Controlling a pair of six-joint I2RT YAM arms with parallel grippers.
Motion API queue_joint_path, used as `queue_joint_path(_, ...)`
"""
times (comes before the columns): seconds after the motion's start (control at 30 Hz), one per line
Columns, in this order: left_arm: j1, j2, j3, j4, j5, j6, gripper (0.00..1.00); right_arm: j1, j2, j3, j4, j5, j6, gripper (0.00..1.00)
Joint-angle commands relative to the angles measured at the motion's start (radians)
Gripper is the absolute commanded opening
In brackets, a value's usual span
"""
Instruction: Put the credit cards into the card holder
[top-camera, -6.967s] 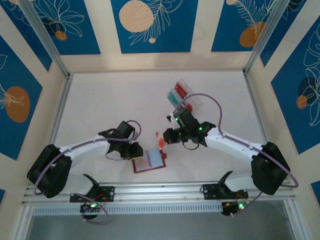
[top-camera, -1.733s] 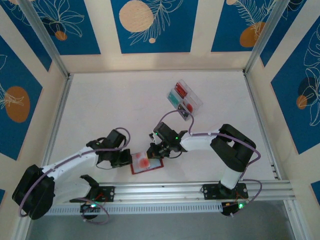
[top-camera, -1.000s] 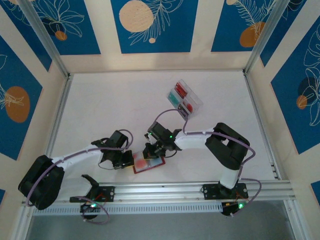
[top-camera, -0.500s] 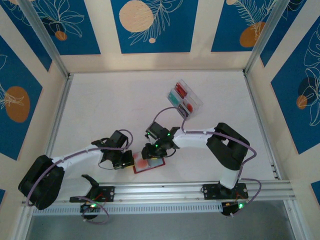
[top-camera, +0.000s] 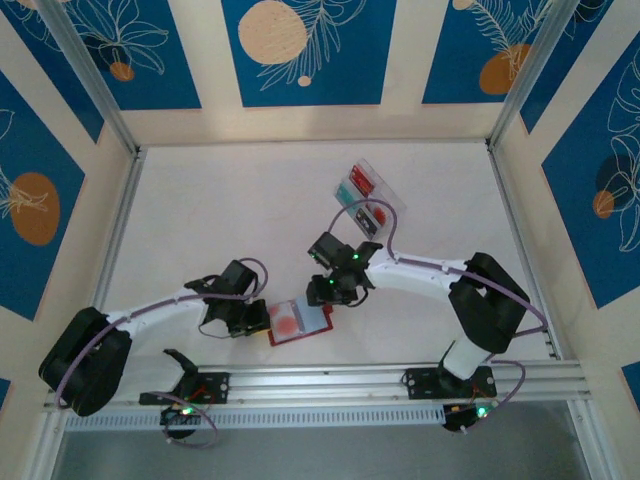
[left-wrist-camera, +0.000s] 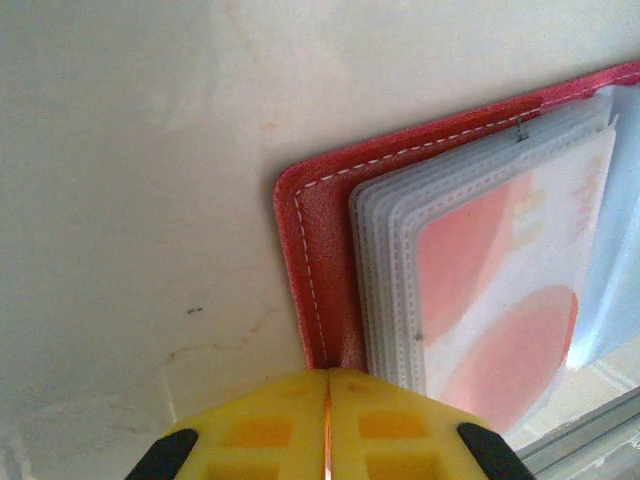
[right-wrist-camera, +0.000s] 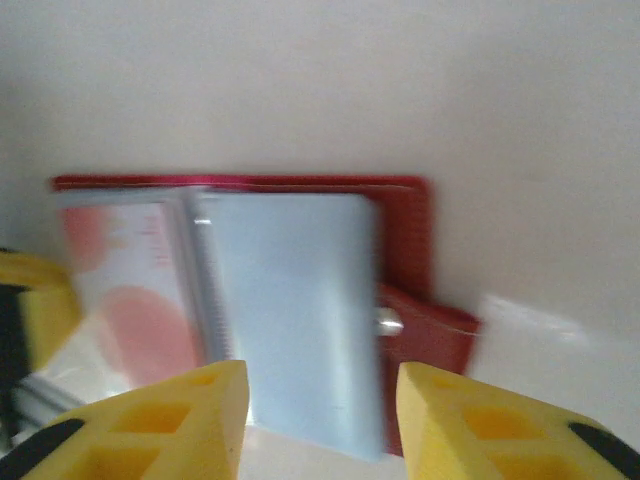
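Card holder (top-camera: 300, 321) lies open and flat at the near edge of the table (top-camera: 220, 220), between the two arms, its long axis running roughly left to right with a slight tilt. Left gripper (left-wrist-camera: 328, 385) sits at its left end, yellow fingers pressed together with no gap, tips right on the red cover's border. It looks like pinning the cover down, though whether it pinches the leather I cannot tell. One pale card with red discs (left-wrist-camera: 500, 300) sits inside the clear pockets (left-wrist-camera: 390, 250) on the left half. The right half shows a blank bluish sleeve (right-wrist-camera: 290, 300), with the closing tab (right-wrist-camera: 425, 335) poking out beyond it.

Right gripper (top-camera: 322, 293) hovers just above the holder's far right corner, jaws parted to a middling gap and nothing between them, so it is empty-handed. Now the relation that matters: the other credit cards (top-camera: 362, 183), red and teal, rest in the clear box (top-camera: 368, 198), well apart from the holder, farther from the arm bases and a little to the right of that open pincer. The box runs diagonally, far-left to near-right. Right arm is plainly the nearer one and the left is occupied at the holder, so the next fetch looks like a reach forward and right for the right arm
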Motion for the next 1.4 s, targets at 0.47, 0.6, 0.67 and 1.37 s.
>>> queue_joint_path(0.47, -0.006, 0.032, -0.012, 0.022, -0.039, -0.002, 0.08, 0.047, 0.109, 0.023, -0.141, 0.201, -0.04, 0.53)
queue_joint_path(0.6, -0.006, 0.027, -0.012, 0.018, -0.043, -0.002, 0.08, 0.051, 0.142, 0.038, -0.159, 0.268, -0.033, 0.53)
queue_joint_path(0.67, -0.006, 0.03, -0.017, 0.019, -0.044, -0.004, 0.08, 0.051, 0.148, 0.032, -0.135, 0.281, -0.031, 0.53)
queue_joint_path(1.37, -0.004, 0.005, -0.029, -0.002, -0.056, -0.008, 0.08, 0.004, 0.094, -0.006, -0.112, 0.371, 0.083, 0.3)
